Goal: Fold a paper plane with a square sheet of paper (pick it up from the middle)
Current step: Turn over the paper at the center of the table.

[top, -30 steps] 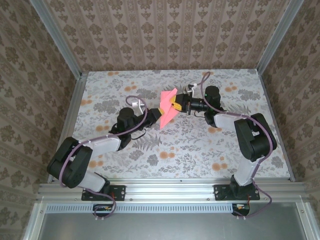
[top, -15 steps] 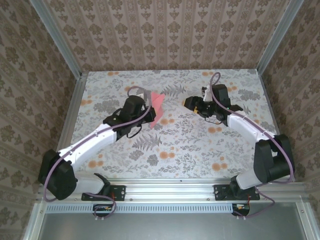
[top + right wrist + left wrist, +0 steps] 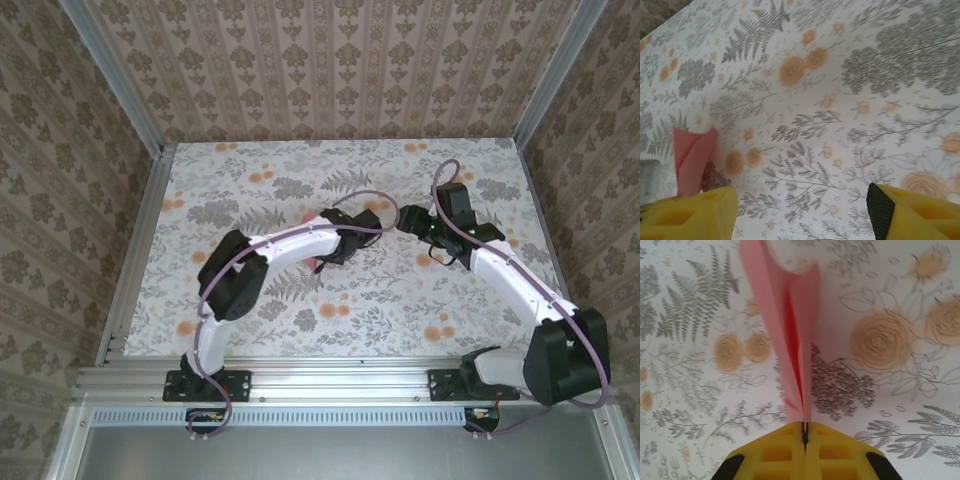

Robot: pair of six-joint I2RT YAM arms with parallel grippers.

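Observation:
The paper plane (image 3: pixel 790 330) is a slim folded piece of pink-red paper with a lengthwise crease. It sticks out ahead of my left gripper (image 3: pixel 804 427), whose yellow jaws are shut on its near end, above the flowered table. From above, the left gripper (image 3: pixel 332 252) is at the table's middle, and the arm hides nearly all of the paper except a pink sliver (image 3: pixel 318 263). My right gripper (image 3: pixel 800 210) stands open with nothing between its fingers. In the right wrist view the pink paper (image 3: pixel 692 157) is off to its left. Seen from above, the right gripper (image 3: pixel 405 218) is just right of the left one.
The table (image 3: pixel 450 300) carries a grey and orange flower print. Aluminium rails (image 3: pixel 130 260) and patterned walls close it in on the left, right and back. The left arm (image 3: pixel 280 240) stretches across the middle of the table.
The right gripper has opened, let go of the pink paper and drawn back to the right. The left arm has turned and lowered its gripper near the table's middle, carrying the paper.

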